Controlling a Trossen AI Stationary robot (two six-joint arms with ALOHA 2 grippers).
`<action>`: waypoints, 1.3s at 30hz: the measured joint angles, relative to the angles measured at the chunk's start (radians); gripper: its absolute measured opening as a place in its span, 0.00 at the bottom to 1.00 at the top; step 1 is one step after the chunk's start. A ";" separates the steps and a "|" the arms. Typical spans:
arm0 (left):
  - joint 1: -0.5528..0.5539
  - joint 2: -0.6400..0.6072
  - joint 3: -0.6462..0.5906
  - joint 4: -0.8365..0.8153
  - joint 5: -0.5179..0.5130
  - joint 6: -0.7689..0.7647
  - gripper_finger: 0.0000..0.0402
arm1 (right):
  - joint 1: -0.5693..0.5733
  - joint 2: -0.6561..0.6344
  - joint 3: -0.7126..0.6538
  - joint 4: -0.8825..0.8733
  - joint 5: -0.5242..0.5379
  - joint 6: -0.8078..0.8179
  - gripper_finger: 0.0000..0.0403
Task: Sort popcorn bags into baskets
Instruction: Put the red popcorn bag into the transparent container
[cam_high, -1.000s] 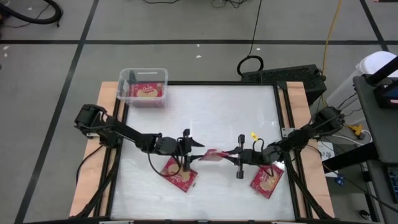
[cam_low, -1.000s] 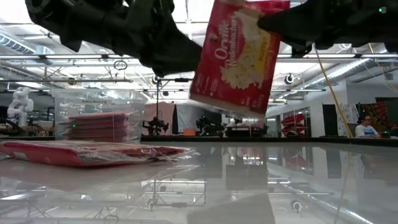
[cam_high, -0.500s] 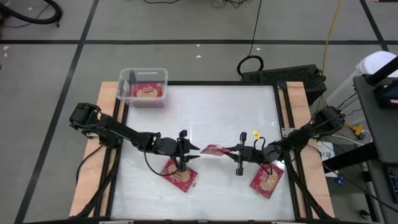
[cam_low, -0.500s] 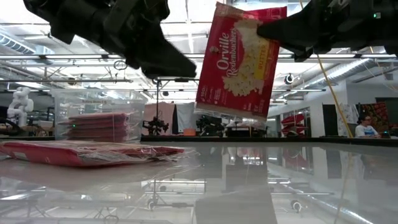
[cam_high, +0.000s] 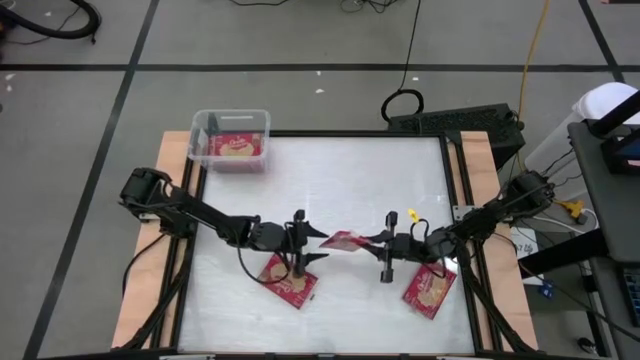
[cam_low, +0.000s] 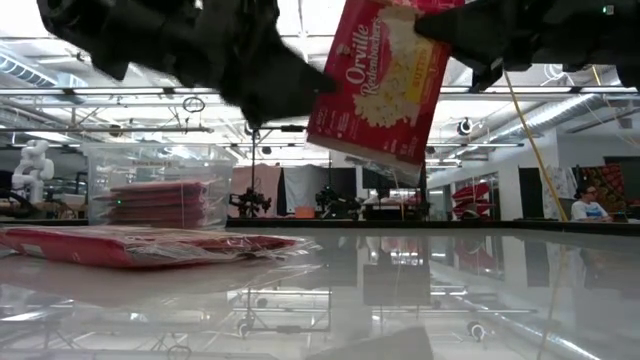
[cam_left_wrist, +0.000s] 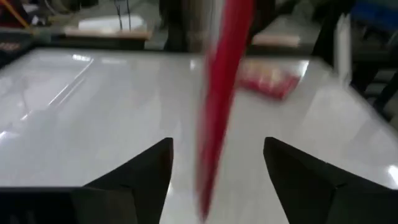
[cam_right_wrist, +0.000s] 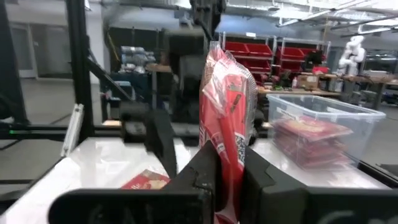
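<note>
The right end effector (cam_high: 372, 240) stays clamped on a bag (cam_high: 345, 242), held edge-up above mid-worktop (cam_high: 330, 180). The left end effector (cam_high: 318, 240) has swung back in from half a second ago, fingers spread wide either side of the bag's free end, apparently not yet touching it. A handover looks imminent, with the bin (cam_high: 231, 140) at the far left corner.

1. A white table top (cam_high: 330, 190) with wooden strips down its two sides.
2. A grey floor (cam_high: 80, 150) with dark lines, all around the table.
3. A black cable loop (cam_high: 402, 103) at about one o'clock from the table.
4. A person (cam_low: 588, 204) sits far back in the room.
</note>
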 joint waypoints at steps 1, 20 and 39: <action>0.001 0.015 -0.002 0.009 -0.001 0.010 0.64 | 0.000 0.000 0.000 0.008 -0.015 -0.002 0.04; 0.026 -0.054 0.000 -0.152 -0.007 0.042 0.10 | 0.038 0.000 0.002 -0.052 0.135 0.031 0.10; 0.107 -0.371 0.000 -0.801 0.015 0.086 0.05 | -0.052 -0.106 0.390 -0.784 0.170 0.133 0.33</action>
